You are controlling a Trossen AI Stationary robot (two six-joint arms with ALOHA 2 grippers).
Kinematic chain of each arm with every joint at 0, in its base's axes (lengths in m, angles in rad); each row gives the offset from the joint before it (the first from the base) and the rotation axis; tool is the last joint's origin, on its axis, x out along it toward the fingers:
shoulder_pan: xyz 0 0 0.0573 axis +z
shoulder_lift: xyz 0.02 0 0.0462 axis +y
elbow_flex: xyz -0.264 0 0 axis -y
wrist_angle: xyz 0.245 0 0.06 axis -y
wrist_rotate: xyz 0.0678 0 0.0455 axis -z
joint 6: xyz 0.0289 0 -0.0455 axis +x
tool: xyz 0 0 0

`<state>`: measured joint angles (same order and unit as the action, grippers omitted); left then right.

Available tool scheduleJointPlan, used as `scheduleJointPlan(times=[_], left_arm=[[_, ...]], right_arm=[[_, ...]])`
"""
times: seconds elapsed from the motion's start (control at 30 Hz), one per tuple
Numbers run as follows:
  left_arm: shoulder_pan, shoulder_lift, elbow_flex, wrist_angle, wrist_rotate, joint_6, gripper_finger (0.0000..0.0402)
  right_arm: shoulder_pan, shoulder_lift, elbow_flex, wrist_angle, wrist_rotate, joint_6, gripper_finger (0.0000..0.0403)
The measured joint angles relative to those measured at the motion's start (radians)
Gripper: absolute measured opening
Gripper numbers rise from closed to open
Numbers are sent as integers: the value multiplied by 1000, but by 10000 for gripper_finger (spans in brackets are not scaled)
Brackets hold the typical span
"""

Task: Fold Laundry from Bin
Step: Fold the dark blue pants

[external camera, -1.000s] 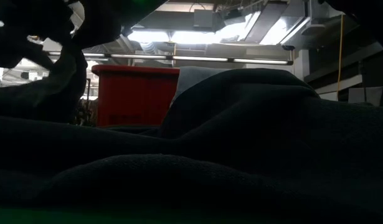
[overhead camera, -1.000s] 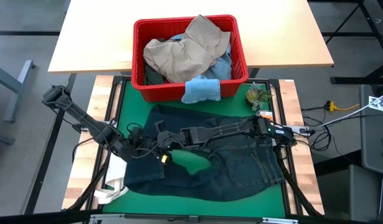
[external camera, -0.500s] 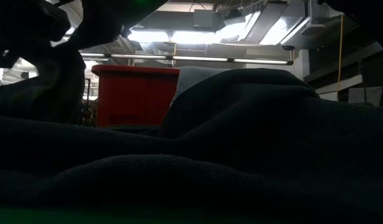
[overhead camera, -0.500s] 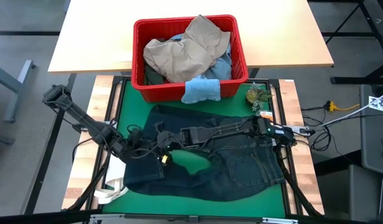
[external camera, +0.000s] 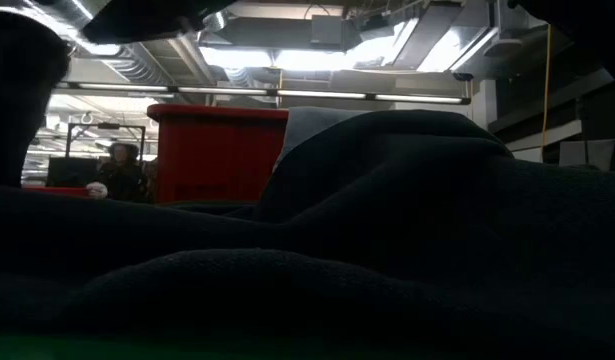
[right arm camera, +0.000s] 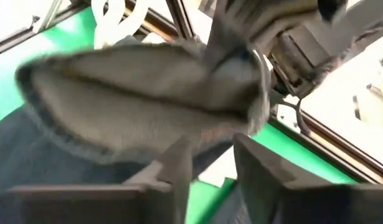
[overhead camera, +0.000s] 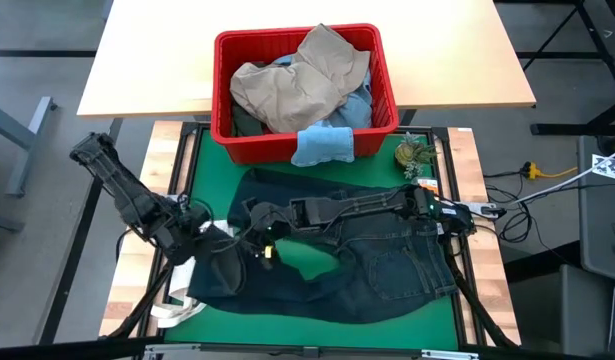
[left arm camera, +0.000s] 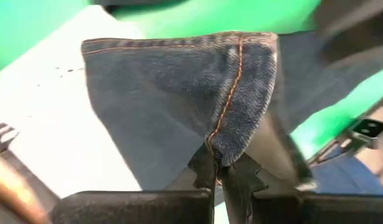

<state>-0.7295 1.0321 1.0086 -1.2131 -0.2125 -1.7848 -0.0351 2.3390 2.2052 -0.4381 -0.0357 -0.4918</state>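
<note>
From above, the dark navy jeans (overhead camera: pixel 357 255) lie on the green mat before the red bin (overhead camera: pixel 305 92). Only the left wrist view shows the left gripper (left arm camera: pixel 223 171) pinching a seamed fold; the right gripper (right arm camera: pixel 207 155) stands spread (nothing between).

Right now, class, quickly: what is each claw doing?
Left claw: closed, pinching the hem of the dark navy jeans.
Right claw: open, fingers apart beside the same jeans, holding nothing.
</note>
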Motion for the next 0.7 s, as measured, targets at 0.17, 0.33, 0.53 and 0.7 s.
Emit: scheduleJointPlan(times=[0.17, 0.33, 0.53, 0.7], left_arm=[[-53, 0, 96, -252, 27, -107, 5], [-89, -1, 107, -362, 150, -175, 5], [-129, 2, 104, -358, 226, -208, 5], [-175, 23, 104, -358, 380, -304, 5]], right_arm=[[-21, -26, 136, -375, 0, -91, 171], [-25, -113, 96, -662, 17, -184, 172], [10, -127, 90, -918, 34, -194, 170], [61, -131, 58, -995, 94, -195, 170]])
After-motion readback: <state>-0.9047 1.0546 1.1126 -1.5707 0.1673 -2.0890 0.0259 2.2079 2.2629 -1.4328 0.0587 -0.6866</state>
